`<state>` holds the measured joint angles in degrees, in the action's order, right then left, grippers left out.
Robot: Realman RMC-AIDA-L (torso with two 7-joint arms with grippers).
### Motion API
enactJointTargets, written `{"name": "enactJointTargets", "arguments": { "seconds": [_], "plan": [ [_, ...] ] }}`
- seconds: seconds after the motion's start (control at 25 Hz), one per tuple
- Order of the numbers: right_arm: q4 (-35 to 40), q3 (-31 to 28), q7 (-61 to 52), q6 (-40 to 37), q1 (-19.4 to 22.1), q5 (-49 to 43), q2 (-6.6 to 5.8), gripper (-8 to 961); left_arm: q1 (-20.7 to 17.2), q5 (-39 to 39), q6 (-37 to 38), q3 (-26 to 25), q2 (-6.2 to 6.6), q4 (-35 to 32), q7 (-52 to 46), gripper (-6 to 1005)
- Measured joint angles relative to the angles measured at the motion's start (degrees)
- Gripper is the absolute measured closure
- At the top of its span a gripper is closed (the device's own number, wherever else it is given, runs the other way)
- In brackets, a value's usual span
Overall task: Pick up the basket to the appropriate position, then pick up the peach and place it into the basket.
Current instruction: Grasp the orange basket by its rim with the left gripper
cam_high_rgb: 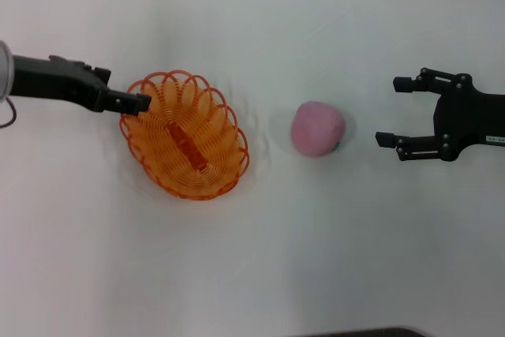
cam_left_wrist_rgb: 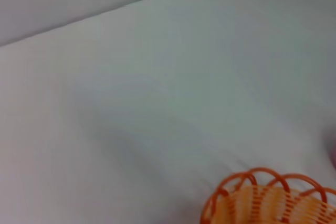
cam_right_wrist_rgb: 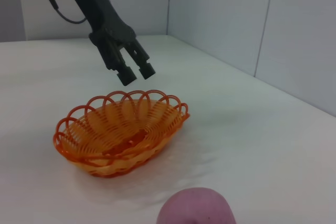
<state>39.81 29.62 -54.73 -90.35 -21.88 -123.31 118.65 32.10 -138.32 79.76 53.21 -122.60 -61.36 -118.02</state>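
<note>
While the basket (cam_high_rgb: 185,136) sits flat on the white desk (cam_high_rgb: 260,274), note that whether the first step is done cannot be told: the left pincer (cam_high_rgb: 142,102) hangs above the basket's rim on the side away from the peach (cam_high_rgb: 318,128), its fingers fully open and holding nothing, clear of the loops as the right wrist view shows. You may judge the basket to be at rest, though whether its place is final cannot be told. The second step is not yet begun: the peach lies on the desk near the basket, apart from it, untouched. Beyond the peach, on the side away from the basket, the right pincer (cam_high_rgb: 394,112) stands with its fingers spread wide, empty, its opening turned toward the peach. What remains for you, by this reading, is to put the basket in its place with the left pincer, should it not be there already, then to close on the peach, lift it, carry it across to the basket and release it inside. Observe the basket: oval, orange, of openwork ribs with a scalloped rim of loops and a solid orange bar along its base, and with nothing in it. Observe the peach: round, pink, matte, with a small green mark at the edge facing away from the basket.
</note>
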Motion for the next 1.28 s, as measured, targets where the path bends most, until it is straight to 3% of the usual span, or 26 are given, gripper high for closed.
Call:
{"name": "enactJointTargets", "arguments": {
  "seconds": [0.4, 0.84, 1.28],
  "plan": [
    [0.1, 0.0, -0.02, -0.01, -0.11, 0.05, 0.08, 29, 4.31, -6.81, -2.76, 3.4, -1.05, 0.96, -0.17, 77],
    [0.06, 0.0, -0.03, 0.0, -0.18, 0.17, 0.09, 29, 7.25, -11.4, -8.37, 6.22, -1.15, 5.2, -0.96, 79],
    [0.02, 0.0, 0.21, 0.02, -0.18, 0.19, 0.09, 28, 7.76, -11.68, -9.54, 8.87, -1.18, 6.39, -0.59, 80]
  ]
}}
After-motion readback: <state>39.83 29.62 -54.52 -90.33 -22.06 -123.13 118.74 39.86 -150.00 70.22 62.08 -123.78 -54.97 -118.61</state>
